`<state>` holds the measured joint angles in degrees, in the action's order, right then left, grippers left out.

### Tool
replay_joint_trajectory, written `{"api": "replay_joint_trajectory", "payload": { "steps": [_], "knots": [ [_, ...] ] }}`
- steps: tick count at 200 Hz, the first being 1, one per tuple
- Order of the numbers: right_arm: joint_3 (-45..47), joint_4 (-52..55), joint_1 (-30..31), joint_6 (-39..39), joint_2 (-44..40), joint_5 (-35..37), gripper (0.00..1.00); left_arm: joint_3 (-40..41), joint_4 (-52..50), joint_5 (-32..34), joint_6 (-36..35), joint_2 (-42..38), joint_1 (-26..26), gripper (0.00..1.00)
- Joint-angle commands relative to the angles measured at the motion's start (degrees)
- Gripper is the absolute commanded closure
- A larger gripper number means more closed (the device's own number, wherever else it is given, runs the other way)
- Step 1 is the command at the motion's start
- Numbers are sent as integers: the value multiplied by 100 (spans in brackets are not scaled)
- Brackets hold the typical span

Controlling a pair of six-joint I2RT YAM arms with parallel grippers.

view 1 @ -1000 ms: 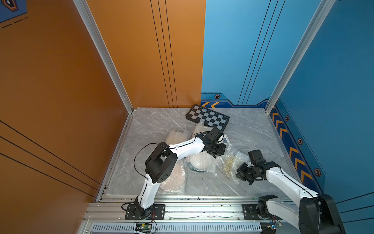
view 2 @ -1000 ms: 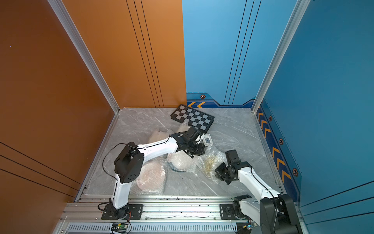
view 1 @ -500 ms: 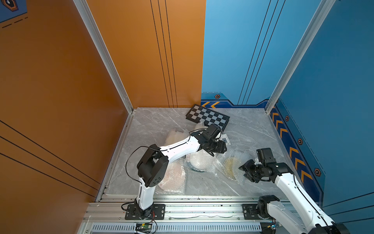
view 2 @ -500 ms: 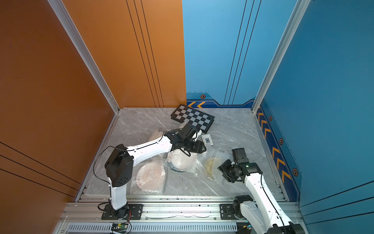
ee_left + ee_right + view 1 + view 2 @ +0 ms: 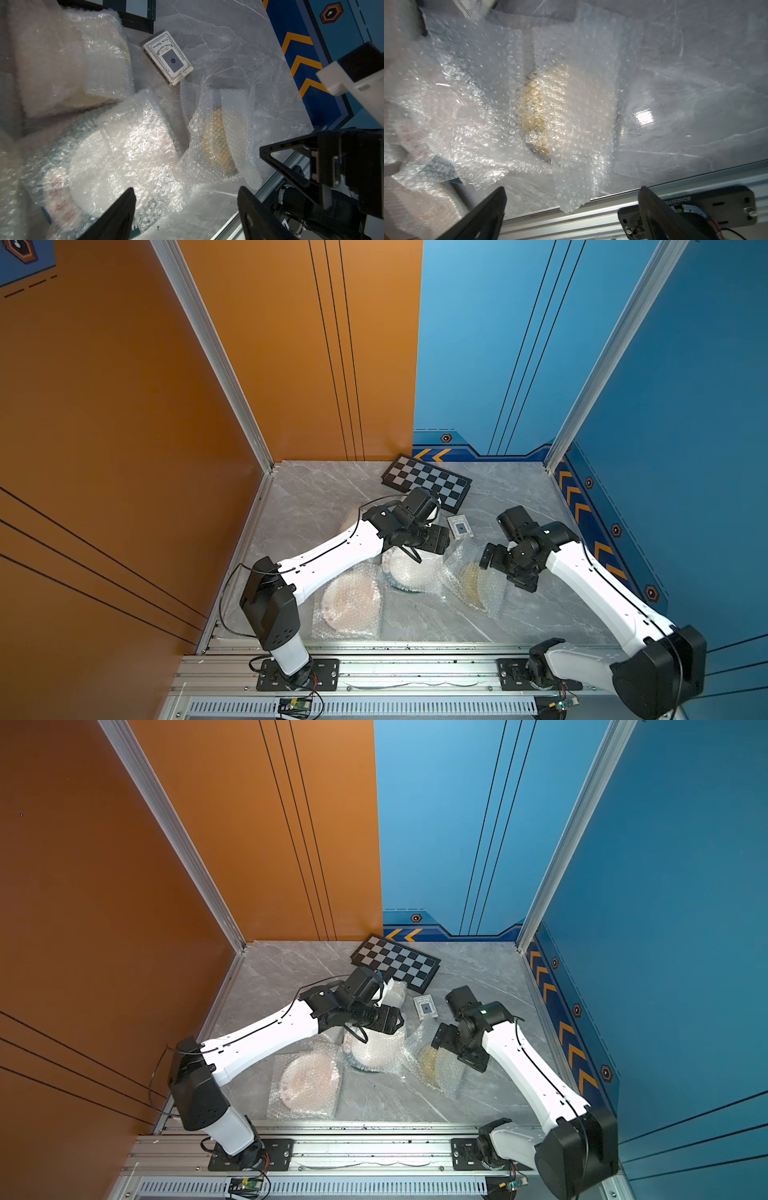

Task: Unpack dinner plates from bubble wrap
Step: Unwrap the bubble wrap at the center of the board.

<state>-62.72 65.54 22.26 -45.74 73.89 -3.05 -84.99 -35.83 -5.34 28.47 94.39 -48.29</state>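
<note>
The left gripper [image 5: 186, 191] and right gripper [image 5: 572, 189] are hanging above the tabletop [image 5: 695, 83] with jaws spread and empty, while the yellow plate [image 5: 535, 116] is lying wrapped in bubble wrap [image 5: 483, 116] near the right one.

The left arm [image 5: 332, 556] and right arm [image 5: 590, 585] wear white shells between black joints. A thin black cable [image 5: 220, 605] trails off the left; the left gripper [image 5: 186, 190] is matte black.

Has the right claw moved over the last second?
Yes. In a top view the right claw has shifted away from the front rail, toward the card box.
</note>
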Motion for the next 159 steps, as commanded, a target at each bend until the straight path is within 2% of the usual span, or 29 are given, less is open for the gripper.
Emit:
{"api": "replay_joint_trajectory", "payload": {
  "steps": [1,36,77,113,159],
  "knots": [
    [-431,627,309,338,534,771,0,328,-355,266,-121,-297,100,21],
    [-872,671,694,404,1355,1225,0,820,-345,371,-13,-836,120,20],
    [-953,636,1000,393,2002,1524,0,1306,-354,381,47,-1386,271,19],
    [-878,591,1051,357,2155,1583,0,1576,-345,344,89,-1664,390,18],
    [-346,536,989,241,1960,1540,0,1565,-287,271,74,-1611,452,17]
  ]
}}
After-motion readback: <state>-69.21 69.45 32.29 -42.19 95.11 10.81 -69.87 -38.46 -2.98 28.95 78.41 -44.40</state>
